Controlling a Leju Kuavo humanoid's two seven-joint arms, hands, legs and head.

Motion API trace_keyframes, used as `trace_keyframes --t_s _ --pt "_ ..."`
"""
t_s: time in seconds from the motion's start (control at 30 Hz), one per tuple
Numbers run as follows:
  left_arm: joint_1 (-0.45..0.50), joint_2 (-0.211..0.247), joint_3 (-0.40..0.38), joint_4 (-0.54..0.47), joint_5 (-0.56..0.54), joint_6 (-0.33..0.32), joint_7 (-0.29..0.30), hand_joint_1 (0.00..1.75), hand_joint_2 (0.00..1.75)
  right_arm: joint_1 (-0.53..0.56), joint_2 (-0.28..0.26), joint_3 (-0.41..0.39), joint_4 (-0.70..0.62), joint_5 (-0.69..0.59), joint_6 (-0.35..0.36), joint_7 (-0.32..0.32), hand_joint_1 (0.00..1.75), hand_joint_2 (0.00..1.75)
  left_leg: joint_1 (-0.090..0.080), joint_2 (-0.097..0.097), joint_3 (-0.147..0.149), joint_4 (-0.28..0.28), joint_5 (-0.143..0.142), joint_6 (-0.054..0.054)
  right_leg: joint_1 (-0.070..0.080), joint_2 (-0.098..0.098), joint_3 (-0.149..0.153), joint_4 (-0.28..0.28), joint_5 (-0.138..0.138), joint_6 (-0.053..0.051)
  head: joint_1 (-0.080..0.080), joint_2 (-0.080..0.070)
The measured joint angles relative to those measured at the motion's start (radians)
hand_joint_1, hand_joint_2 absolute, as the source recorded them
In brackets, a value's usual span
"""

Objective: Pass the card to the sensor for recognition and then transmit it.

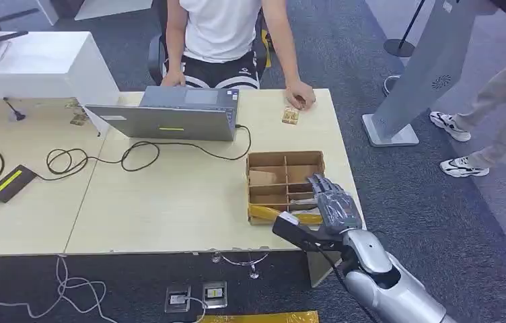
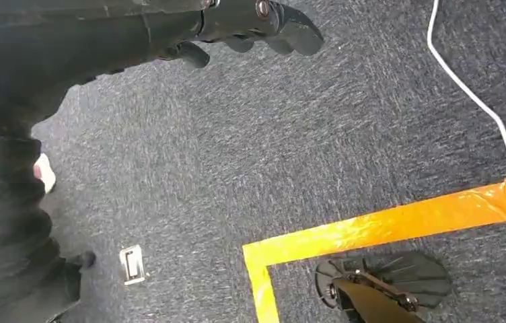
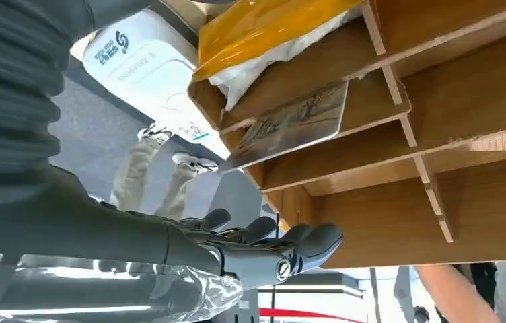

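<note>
A: Head view check: where is the right hand point(image 1: 331, 202)?

B: Over the divided wooden box point(image 1: 284, 161), at its near edge; fingers extended, holding nothing.

A: And the card point(image 3: 291, 124)?

B: Right wrist view shows it standing tilted in a box compartment, apart from the fingers point(image 3: 304, 242). It probably stands on edge for easy pinching.

A: Left hand point(image 2: 257, 23)?

B: Left wrist view: it hangs over grey carpet, fingers extended, holding nothing.

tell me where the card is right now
The card leans in a compartment of the wooden divider box at the table's right end, next to the yellow packet, with the right hand close over it.
</note>
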Motion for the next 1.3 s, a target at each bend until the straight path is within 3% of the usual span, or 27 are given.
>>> trace_keyframes --t_s 0.03,0.07,0.13,1.3 --pt "0.000 0.000 0.000 0.000 0.000 0.000 0.000 0.00 1.75 0.000 0.000 0.000 0.000 0.000 0.000 0.000 0.02 1.75 0.000 0.000 0.000 0.000 0.000 0.000 0.000 0.000 0.000 0.000 0.000 0.000 0.000 0.000" --pt "0.000 0.000 0.000 0.000 0.000 0.000 0.000 0.00 1.75 0.000 0.000 0.000 0.000 0.000 0.000 0.000 0.35 1.75 0.000 0.000 0.000 0.000 0.000 0.000 0.000 0.000 0.000 0.000 0.000 0.000 0.000 0.000" --pt "0.000 0.000 0.000 0.000 0.000 0.000 0.001 0.00 1.75 0.000 0.000 0.000 0.000 0.000 0.000 0.000 1.75 1.75 0.000 0.000 0.000 0.000 0.000 0.000 0.000 0.000 0.000 0.000 0.000 0.000 0.000 0.000" --pt "-0.010 0.002 0.000 -0.008 -0.029 -0.014 0.013 0.00 1.75 -0.049 0.039 0.025 0.043 -0.012 -0.010 -0.035 1.75 1.75 0.000 0.000 0.000 0.000 0.000 0.000 0.000 0.000 0.000 0.000 0.000 0.000 0.000 0.000"
